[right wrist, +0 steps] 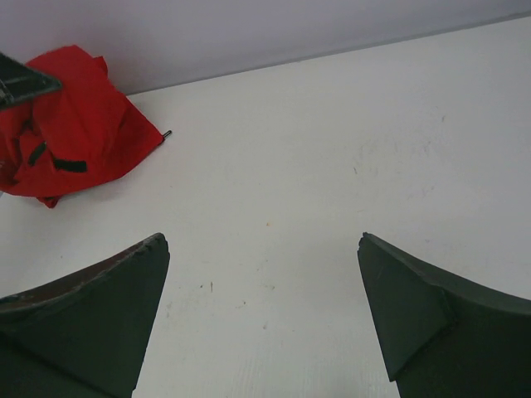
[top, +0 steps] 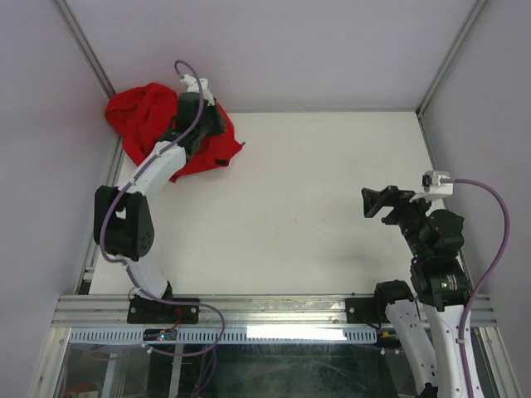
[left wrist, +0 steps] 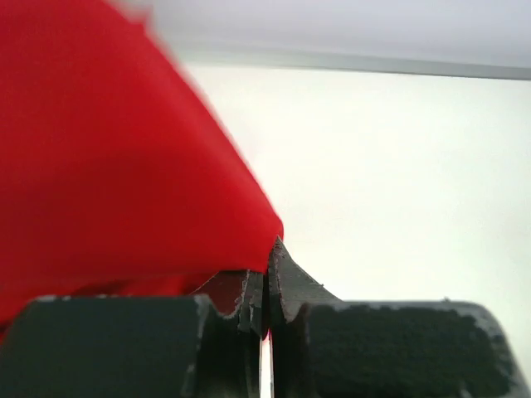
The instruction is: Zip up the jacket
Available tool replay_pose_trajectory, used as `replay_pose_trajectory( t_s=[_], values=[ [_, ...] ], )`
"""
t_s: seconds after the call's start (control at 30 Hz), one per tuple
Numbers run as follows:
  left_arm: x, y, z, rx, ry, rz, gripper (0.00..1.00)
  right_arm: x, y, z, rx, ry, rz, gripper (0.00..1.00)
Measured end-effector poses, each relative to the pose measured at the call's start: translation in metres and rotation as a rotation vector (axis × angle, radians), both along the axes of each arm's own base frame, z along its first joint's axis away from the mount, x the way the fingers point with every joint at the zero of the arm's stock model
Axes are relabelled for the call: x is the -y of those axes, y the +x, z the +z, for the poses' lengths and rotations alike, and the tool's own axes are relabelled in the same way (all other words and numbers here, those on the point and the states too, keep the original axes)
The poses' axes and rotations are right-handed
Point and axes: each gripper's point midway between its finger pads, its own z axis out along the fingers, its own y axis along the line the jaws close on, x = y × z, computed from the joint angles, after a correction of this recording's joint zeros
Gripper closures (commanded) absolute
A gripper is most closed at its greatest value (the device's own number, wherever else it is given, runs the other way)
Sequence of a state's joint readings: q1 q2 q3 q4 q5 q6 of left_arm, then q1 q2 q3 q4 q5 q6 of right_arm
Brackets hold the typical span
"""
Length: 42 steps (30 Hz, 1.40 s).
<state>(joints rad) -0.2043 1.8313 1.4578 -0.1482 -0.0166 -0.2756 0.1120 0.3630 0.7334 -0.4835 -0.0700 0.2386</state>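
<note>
The red jacket (top: pixel 148 116) lies crumpled in the far left corner of the white table (top: pixel 299 199), partly against the wall. My left gripper (top: pixel 217 124) is over its right part, shut on a fold of the red fabric (left wrist: pixel 124 166); in the left wrist view the jaws (left wrist: pixel 267 265) pinch the cloth edge. My right gripper (top: pixel 377 201) is open and empty at the right, above the bare table. The right wrist view shows the jacket (right wrist: pixel 70 124) far off at the upper left, with black tabs and a dark zipper pull (right wrist: pixel 167 133). The zipper line itself is hidden.
Grey walls enclose the table at the back and sides. A metal rail (top: pixel 274 311) runs along the near edge by the arm bases. The left arm's link (top: pixel 153 170) crosses the jacket's near edge.
</note>
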Motion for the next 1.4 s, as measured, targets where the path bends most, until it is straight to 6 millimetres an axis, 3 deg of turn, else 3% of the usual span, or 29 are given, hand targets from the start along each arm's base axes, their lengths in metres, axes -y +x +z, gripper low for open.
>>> replay_pose_trajectory(
  t_s=[0.1,0.13,0.2,0.27,0.37,0.47,0.53,0.6,0.7,0.87,1.0,1.1,1.27,1.4],
  values=[
    [0.086,-0.045,0.076,0.143,-0.055,-0.195,1.0,-0.006,0.006,-0.007,-0.041,-0.001,0.033,0.0],
    [0.118,-0.069,0.104,0.192,-0.086,-0.278,1.0,-0.01,0.007,-0.01,-0.056,0.0,0.05,0.01],
    [0.154,-0.103,0.135,0.245,-0.127,-0.377,1.0,-0.016,0.011,-0.014,-0.084,0.002,0.085,0.01],
    [0.18,-0.131,0.152,0.268,-0.16,-0.457,1.0,-0.023,0.012,-0.017,-0.103,0.007,0.126,0.01],
    [0.216,-0.168,0.16,0.271,-0.191,-0.569,0.87,-0.036,0.015,-0.018,-0.123,0.017,0.197,0.01],
    [0.249,-0.205,0.152,0.226,-0.215,-0.681,0.62,-0.051,0.019,-0.023,-0.153,0.033,0.282,0.0],
    [0.263,-0.227,0.144,0.191,-0.232,-0.742,0.44,-0.061,0.021,-0.028,-0.179,0.044,0.342,0.0],
    [0.264,-0.244,0.134,0.158,-0.237,-0.762,0.27,-0.072,0.023,-0.03,-0.188,0.053,0.403,0.01],
    [0.228,-0.253,0.114,0.113,-0.238,-0.69,0.16,-0.091,0.022,-0.035,-0.2,0.043,0.489,0.0],
    [0.13,-0.235,0.1,0.103,-0.308,-0.422,0.02,-0.143,0.015,-0.055,-0.241,-0.036,0.674,0.0],
    [0.046,-0.219,0.068,0.078,-0.364,-0.14,0.01,-0.191,0.014,-0.083,-0.301,-0.166,0.8,0.01],
    [-0.002,-0.217,0.032,0.029,-0.394,0.033,0.01,-0.228,0.019,-0.105,-0.334,-0.293,0.875,0.01],
    [-0.063,-0.221,-0.039,-0.101,-0.461,0.292,0.01,-0.292,0.026,-0.14,-0.329,-0.524,0.987,0.0],
    [-0.074,-0.233,-0.069,-0.185,-0.498,0.364,0.01,-0.332,0.026,-0.171,-0.333,-0.647,1.078,0.0]
  ],
)
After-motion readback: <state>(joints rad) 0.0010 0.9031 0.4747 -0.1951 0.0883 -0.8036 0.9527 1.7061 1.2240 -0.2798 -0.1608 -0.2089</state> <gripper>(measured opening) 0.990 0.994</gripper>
